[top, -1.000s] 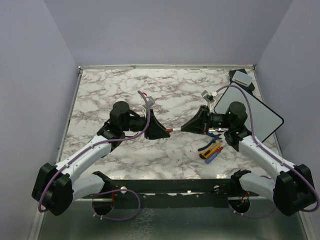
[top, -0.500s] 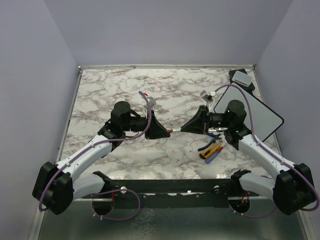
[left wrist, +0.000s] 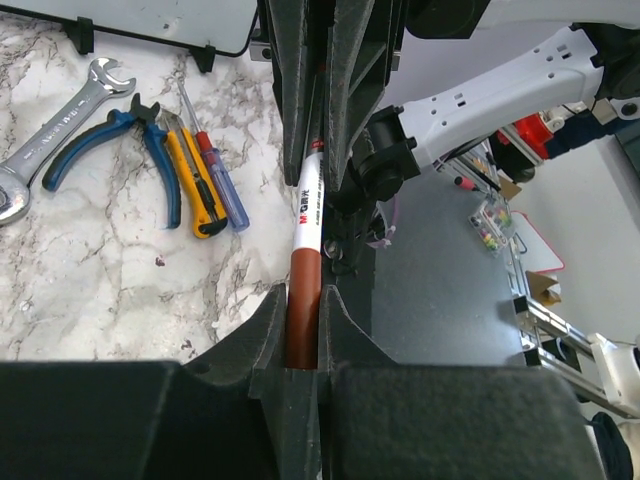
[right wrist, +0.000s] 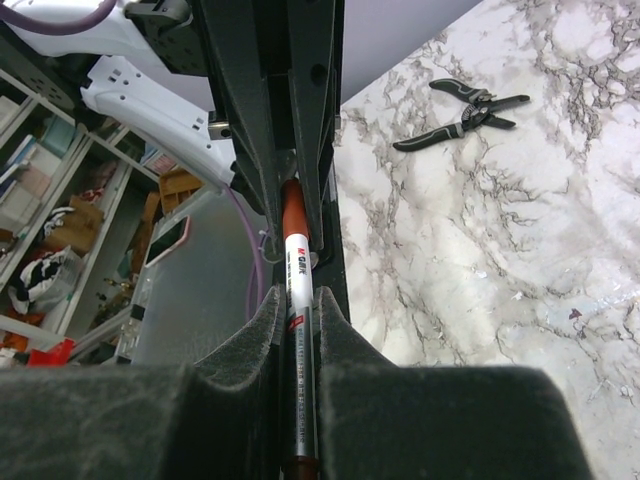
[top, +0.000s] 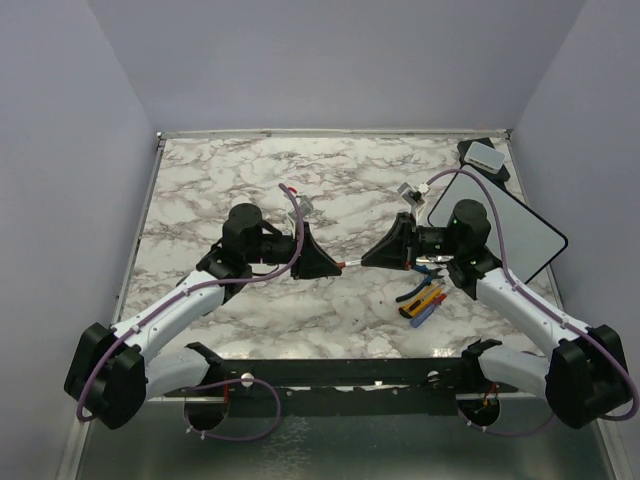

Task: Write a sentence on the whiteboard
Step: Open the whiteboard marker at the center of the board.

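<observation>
The whiteboard [top: 512,232], white with a thin black frame, lies at the table's right edge; its edge also shows in the left wrist view [left wrist: 150,20]. Both grippers meet over the table's middle and hold one marker [top: 350,261] between them. My left gripper [top: 326,263] is shut on the marker's red-brown cap [left wrist: 302,310]. My right gripper [top: 377,256] is shut on the marker's white barrel [right wrist: 297,265]. The marker [left wrist: 307,205] runs straight from one pair of jaws into the other, above the marble table. The right arm's wrist covers part of the whiteboard's left side.
A grey-white block with black base [top: 484,156] sits at the back right corner. Hand tools lie near the right arm: blue-handled pliers [left wrist: 110,150], a wrench [left wrist: 55,135], a yellow cutter [left wrist: 190,185] and a screwdriver [left wrist: 215,180]. Black pliers [right wrist: 465,110] lie farther left.
The right arm's wrist has shifted very slightly to the left. My left gripper has just closed on the marker; my right gripper still holds it.
</observation>
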You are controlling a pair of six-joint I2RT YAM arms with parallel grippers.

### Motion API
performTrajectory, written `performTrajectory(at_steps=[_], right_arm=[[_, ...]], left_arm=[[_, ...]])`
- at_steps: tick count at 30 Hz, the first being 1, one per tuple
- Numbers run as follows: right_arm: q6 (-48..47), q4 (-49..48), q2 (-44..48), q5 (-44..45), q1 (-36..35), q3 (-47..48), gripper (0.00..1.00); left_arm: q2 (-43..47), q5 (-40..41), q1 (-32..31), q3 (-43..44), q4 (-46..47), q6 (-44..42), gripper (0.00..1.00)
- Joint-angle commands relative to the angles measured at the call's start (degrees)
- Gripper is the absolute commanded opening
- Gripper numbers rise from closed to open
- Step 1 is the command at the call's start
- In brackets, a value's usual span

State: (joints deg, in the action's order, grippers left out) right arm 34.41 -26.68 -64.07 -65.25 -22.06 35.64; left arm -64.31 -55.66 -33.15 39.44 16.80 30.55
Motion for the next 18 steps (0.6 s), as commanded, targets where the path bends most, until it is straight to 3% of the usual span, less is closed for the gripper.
performTrajectory(at_steps=[1,6,12,18], right_arm=[[2.3,-1.8,0.6,1.2,-0.2,-0.4,0.00],[2.8,-1.7,2.1,0.6,1.0,0.5,0.00],[8.7,-8.3,3.4,-4.0,6.0,-1.4,0.00],[4.9,-2.2,6.2,-4.9,8.3,-1.4,0.00]], left_arm=[[1.8,0.4,-0.3,-0.9,3.2,-1.2,0.00],[3.2,-1.4,-0.3,-1.4,3.1,-2.5,0.00],[5.8,-0.7,0.4,-2.4,3.2,-3.5,0.00],[8.9,-0.6,1.2,-3.1,5.4,-1.6,0.00]])
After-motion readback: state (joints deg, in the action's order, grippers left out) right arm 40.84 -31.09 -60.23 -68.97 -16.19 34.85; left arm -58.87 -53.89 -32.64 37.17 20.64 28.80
